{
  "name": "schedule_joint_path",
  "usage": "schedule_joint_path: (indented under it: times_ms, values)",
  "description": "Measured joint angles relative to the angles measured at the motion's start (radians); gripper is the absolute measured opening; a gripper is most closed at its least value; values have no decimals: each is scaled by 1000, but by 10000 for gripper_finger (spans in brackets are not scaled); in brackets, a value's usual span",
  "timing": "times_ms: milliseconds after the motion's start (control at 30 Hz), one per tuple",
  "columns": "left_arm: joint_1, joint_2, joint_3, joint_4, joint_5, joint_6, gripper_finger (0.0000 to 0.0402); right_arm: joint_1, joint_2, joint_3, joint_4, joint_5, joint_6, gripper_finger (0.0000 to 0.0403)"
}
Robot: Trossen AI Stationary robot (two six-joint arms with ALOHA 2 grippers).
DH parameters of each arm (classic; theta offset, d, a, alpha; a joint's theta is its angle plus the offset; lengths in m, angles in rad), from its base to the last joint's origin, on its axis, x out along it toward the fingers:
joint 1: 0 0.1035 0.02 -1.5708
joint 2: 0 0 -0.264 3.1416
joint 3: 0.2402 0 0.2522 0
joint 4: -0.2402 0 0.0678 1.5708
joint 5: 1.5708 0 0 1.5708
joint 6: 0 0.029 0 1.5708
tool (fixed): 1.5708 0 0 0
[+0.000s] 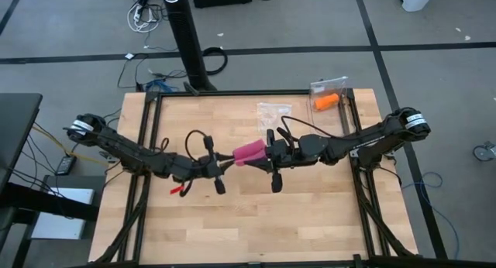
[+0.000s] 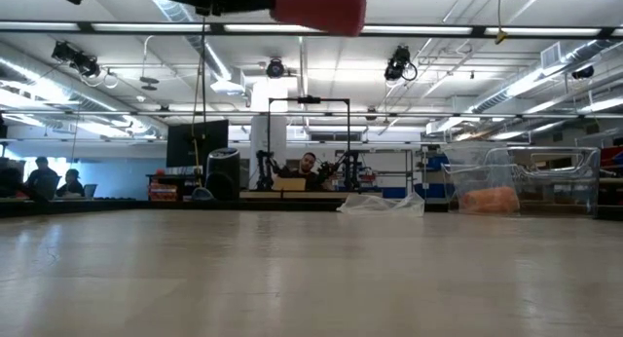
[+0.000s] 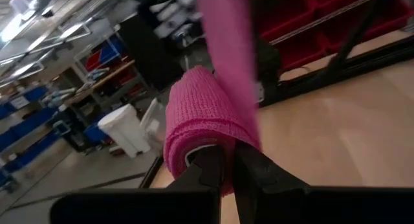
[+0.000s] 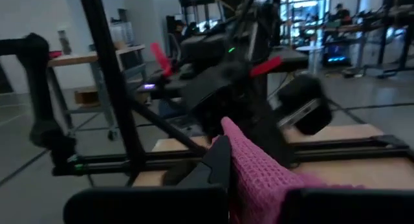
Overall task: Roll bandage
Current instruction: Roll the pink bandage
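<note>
The magenta-pink stretchy fabric bandage [image 1: 249,153], partly wound into a roll, hangs above the middle of the pale wooden table [image 1: 232,229], held between both arms. The left gripper [image 3: 228,169] pinches the roll's end (fingers nearly together). The right gripper [image 1: 267,154] is closed on the loose strip.

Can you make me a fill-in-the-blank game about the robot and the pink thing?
1. The two grippers hold a bandage whose colour is ____.
2. The bandage is held up in the ____, not lying on the table.
3. The left gripper and right gripper meet near the ____ of the table.
4. The roll in the clear box at the table's corner is ____.

Missing words: pink; air; middle; orange
</note>
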Motion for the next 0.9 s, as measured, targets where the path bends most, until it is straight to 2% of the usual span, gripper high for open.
schedule_joint_path:
  times_ms: [267, 433, 900]
  values:
    - [-61, 0, 0, 35, 1, -2, 21, -11, 0, 27, -5, 5, -13, 0]
    - [-90, 0, 1, 82, 20, 2, 21, -33, 1, 28, -52, 77, 2, 14]
    - [-96, 0, 1, 98, 46, -23, 21, -66, 1, 28, -102, 79, 47, 160]
